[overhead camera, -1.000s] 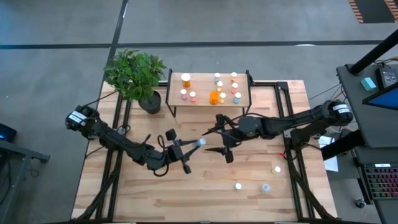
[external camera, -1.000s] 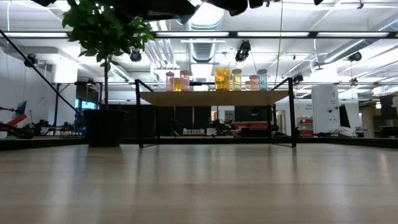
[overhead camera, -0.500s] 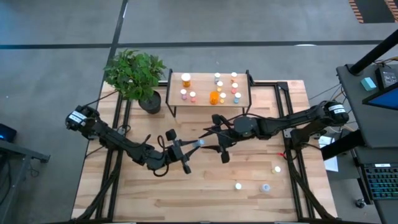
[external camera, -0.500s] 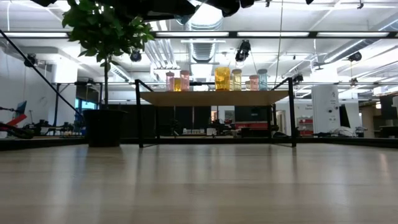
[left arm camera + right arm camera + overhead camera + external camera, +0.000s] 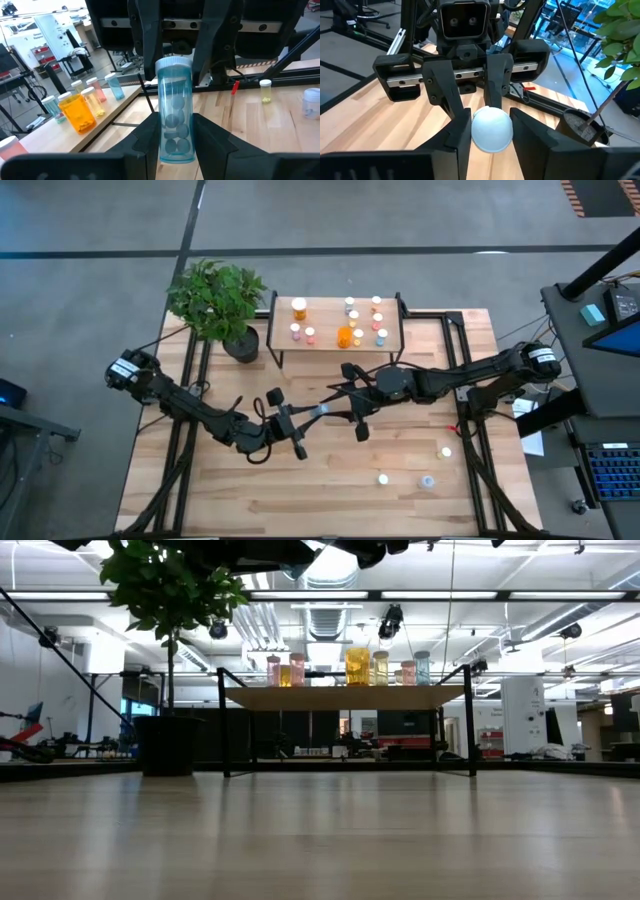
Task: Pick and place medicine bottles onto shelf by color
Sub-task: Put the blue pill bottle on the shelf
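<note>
Left pincer (image 5: 170, 145) grips a blue-tinted, pale-capped medicine bottle (image 5: 174, 112) above mid-table as the right pincer (image 5: 490, 131) brackets its cap, clamping unclear; a clean handover needs firm right-side hold before release.

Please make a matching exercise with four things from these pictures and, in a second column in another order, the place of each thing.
1. blue bottle
2. large orange bottle
3. plant
4. yellow bottle

a. on the shelf
b. on the table, beside the shelf
c. between the left gripper's fingers
d. on the table, away from the shelf

Pairs: 1-c, 2-a, 3-b, 4-d
</note>
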Controlling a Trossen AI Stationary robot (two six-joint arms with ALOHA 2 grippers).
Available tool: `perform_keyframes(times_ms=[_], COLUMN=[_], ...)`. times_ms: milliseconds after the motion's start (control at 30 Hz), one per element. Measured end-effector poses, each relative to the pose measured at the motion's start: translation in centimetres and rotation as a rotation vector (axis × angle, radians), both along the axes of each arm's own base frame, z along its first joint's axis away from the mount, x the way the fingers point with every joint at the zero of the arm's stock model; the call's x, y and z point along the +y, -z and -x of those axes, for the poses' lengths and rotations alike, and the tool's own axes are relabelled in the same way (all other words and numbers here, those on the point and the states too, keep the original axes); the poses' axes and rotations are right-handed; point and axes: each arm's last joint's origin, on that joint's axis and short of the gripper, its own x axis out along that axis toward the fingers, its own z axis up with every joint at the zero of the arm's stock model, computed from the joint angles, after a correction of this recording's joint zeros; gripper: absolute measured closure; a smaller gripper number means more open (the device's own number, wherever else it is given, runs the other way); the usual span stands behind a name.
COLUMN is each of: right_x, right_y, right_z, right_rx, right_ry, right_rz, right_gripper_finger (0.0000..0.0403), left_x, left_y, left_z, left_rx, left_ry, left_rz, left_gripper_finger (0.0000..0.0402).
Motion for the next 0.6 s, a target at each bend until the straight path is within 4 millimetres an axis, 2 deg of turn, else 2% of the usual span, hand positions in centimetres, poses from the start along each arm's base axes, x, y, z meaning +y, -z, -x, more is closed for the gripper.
perform_keyframes(times_ms=[167,333,467,600], right_x=[0.0,-0.1,-0.1,-0.3], right_y=[0.1,-0.3,-1.6,-4.2], right_z=[0.0,0.0,0.1,0.5], right_rx=[0.011,0.084,0.204,0.332], right_ry=[0.003,0.015,0.034,0.067], right_rz=[-0.017,-0.048,-0.078,-0.059], right_gripper_finger=[0.0285,0.03,0.0298,0.0298], left_x=[0.0,0.0,0.0,0.2], left_y=[0.0,-0.1,-0.7,-1.5], left_z=[0.0,0.1,0.6,1.6], left_rx=[0.011,0.019,0.018,0.044], left_ry=[0.001,0.003,0.011,0.015], left_rz=[-0.022,-0.027,-0.026,-0.013], left_gripper_finger=[0.0299,0.0241,0.0199,0.0178])
